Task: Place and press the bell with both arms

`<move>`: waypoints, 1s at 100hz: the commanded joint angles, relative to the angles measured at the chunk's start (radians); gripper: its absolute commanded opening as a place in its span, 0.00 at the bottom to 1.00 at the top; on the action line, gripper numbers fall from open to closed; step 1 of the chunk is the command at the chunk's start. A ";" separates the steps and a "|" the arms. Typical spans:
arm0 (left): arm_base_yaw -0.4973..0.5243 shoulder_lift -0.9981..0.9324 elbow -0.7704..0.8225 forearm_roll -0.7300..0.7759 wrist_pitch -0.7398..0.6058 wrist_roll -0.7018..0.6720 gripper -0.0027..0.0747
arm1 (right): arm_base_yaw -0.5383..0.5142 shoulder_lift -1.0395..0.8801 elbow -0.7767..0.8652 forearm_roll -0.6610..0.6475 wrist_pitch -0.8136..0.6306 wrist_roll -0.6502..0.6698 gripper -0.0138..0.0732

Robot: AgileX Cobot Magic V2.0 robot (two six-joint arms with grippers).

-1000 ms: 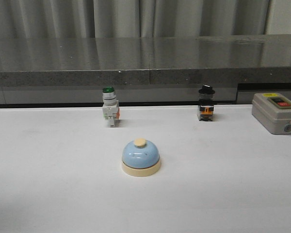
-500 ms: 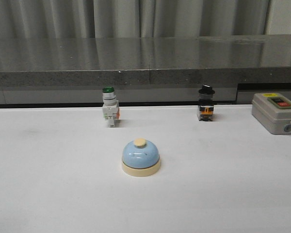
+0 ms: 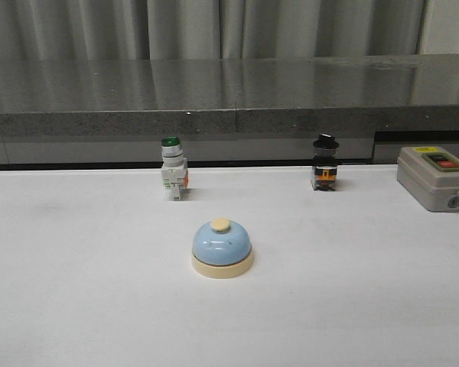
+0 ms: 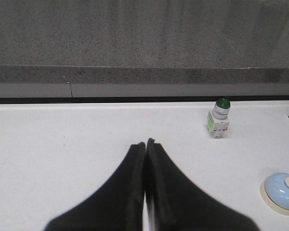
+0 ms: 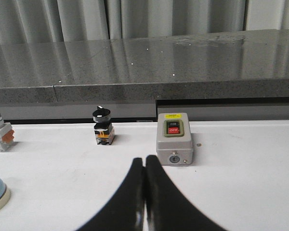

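Sitting upright on white worktop (image 3: 76, 306), bell (image 3: 222, 248) untouched, cream button on top. Green-capped switch (image 3: 173, 167) behind bell, slightly left; black-knobbed switch (image 3: 325, 163) behind bell, to right; grey box (image 3: 436, 177) far right of bell. Left gripper (image 4: 145, 144) fingers pressed together, well clear of bell. Right gripper (image 5: 144, 160) fingers likewise pressed together, holding nothing. Risk: closed fingers nudge dome and slide bell; smooth dome slips from pinch; press lands on wrong switch.

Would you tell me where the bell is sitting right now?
In the front view the bell stands on the white table near the middle, in front of and between the green-capped switch and the black-knobbed switch.
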 commanded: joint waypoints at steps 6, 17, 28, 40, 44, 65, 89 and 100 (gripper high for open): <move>0.003 0.005 -0.028 -0.007 -0.077 -0.008 0.01 | -0.006 -0.019 -0.015 0.000 -0.087 -0.002 0.09; 0.003 0.005 -0.028 0.010 -0.096 -0.008 0.01 | -0.006 -0.019 -0.015 0.000 -0.087 -0.002 0.09; 0.004 -0.001 -0.028 0.040 -0.116 -0.008 0.01 | -0.006 -0.019 -0.015 0.000 -0.087 -0.002 0.09; 0.004 -0.045 0.008 0.079 -0.150 -0.008 0.01 | -0.006 -0.019 -0.015 0.000 -0.087 -0.002 0.09; 0.004 -0.073 0.033 0.095 -0.179 -0.008 0.01 | -0.006 -0.019 -0.015 0.000 -0.087 -0.002 0.09; 0.004 -0.263 0.219 0.115 -0.311 -0.008 0.01 | -0.006 -0.019 -0.015 0.000 -0.087 -0.002 0.09; 0.004 -0.481 0.421 0.136 -0.316 -0.008 0.01 | -0.006 -0.019 -0.015 0.000 -0.087 -0.002 0.09; 0.004 -0.548 0.483 0.136 -0.316 -0.008 0.01 | -0.006 -0.019 -0.015 0.000 -0.087 -0.002 0.09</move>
